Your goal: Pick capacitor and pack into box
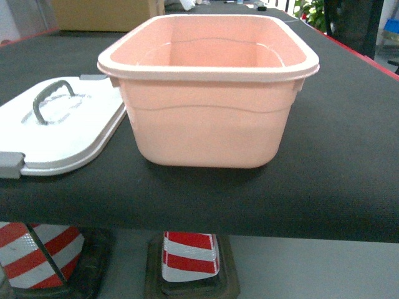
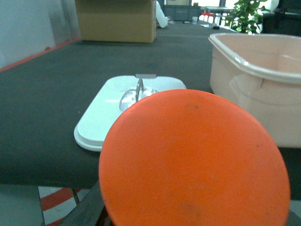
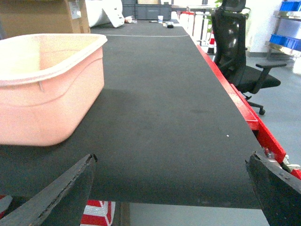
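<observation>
The peach-pink box [image 1: 206,118] stands open and empty in the middle of the black table [image 1: 349,156]. Its white lid [image 1: 62,124] with the grey handle lies flat to its left. Neither gripper shows in the head view. In the left wrist view a big round orange capacitor [image 2: 193,160] fills the foreground, held in my left gripper [image 2: 183,219], with one dark finger [image 2: 87,209] showing at its lower left edge. Beyond it lie the lid [image 2: 108,113] and the box [image 2: 263,94]. My right gripper [image 3: 171,188] is open and empty at the table's near edge, right of the box [image 3: 47,89].
A brown cardboard carton [image 1: 103,14] stands at the table's far end. Red-and-white cones [image 1: 187,255] stand on the floor under the near edge. The table's right side has a red border [image 3: 244,113], with a black office chair [image 3: 240,52] beyond it.
</observation>
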Tool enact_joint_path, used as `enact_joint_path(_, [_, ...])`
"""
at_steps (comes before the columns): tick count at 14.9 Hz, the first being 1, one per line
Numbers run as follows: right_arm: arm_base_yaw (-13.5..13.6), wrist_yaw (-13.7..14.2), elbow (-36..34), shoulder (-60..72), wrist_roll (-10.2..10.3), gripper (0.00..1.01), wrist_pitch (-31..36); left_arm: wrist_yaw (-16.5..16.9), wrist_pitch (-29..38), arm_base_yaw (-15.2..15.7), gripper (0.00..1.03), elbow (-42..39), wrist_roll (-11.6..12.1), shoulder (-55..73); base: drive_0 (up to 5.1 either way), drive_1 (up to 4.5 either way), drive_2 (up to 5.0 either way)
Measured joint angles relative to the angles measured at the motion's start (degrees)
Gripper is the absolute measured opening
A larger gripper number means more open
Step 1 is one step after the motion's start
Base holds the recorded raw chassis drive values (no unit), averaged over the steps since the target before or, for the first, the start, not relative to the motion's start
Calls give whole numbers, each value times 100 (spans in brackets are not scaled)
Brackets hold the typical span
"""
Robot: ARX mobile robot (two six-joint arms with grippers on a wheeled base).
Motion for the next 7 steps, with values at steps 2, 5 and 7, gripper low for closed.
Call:
enact_joint_path(2, [0, 0, 0, 0, 4, 98, 4, 4, -2, 0, 44, 0, 2, 0, 0, 0, 0])
enact_joint_path(5, [0, 0, 0, 0, 9, 98, 57, -4, 70, 0, 44, 7, 4, 2, 0, 0, 0])
enact_joint_path(7, [0, 2, 0, 0, 7, 98, 15, 2, 13, 0, 44, 0, 2, 0, 0, 0, 0])
